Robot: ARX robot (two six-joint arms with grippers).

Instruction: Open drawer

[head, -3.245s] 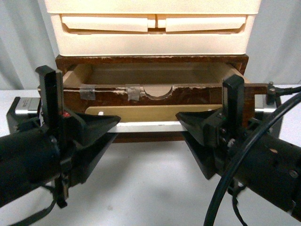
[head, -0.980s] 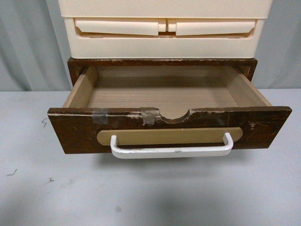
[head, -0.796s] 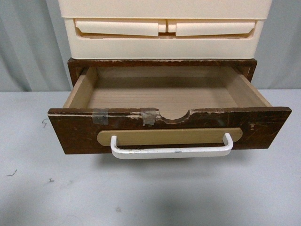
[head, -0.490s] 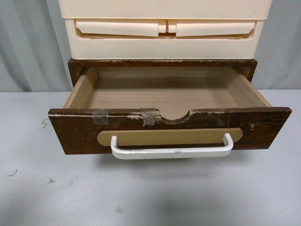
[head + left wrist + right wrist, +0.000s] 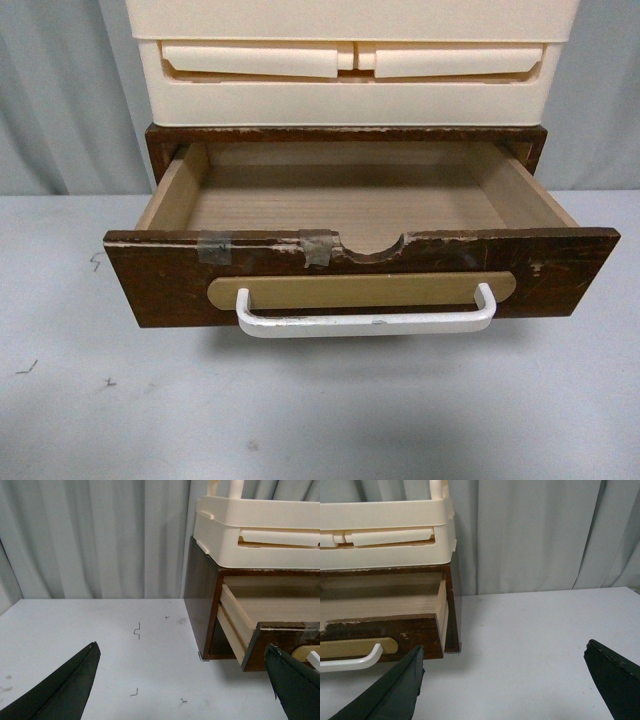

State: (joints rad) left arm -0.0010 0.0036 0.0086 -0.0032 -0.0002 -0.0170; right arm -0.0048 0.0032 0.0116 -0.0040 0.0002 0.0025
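Observation:
The dark brown scuffed wooden drawer (image 5: 160, 280) stands pulled out of its brown cabinet, its empty light wood inside (image 5: 345, 200) showing. Its front has a white bar handle (image 5: 365, 322) on a tan oval plate (image 5: 360, 290), a semicircular top notch and tape bits. Neither arm shows in the front view. My left gripper (image 5: 182, 652) is open and empty, off to the drawer's left side (image 5: 272, 642). My right gripper (image 5: 502, 652) is open and empty, off to the drawer's right side (image 5: 420, 630).
Cream plastic drawers (image 5: 350, 80) are stacked on top of the brown cabinet (image 5: 345, 132). The unit stands on a grey-white table (image 5: 320, 420) with small dark marks. Grey curtains (image 5: 95, 535) hang behind.
3.2 s ago both grippers were at the handle with the drawer partly out. Now the drawer is pulled far out and both arms have left the front view. Nothing moved in the last second.

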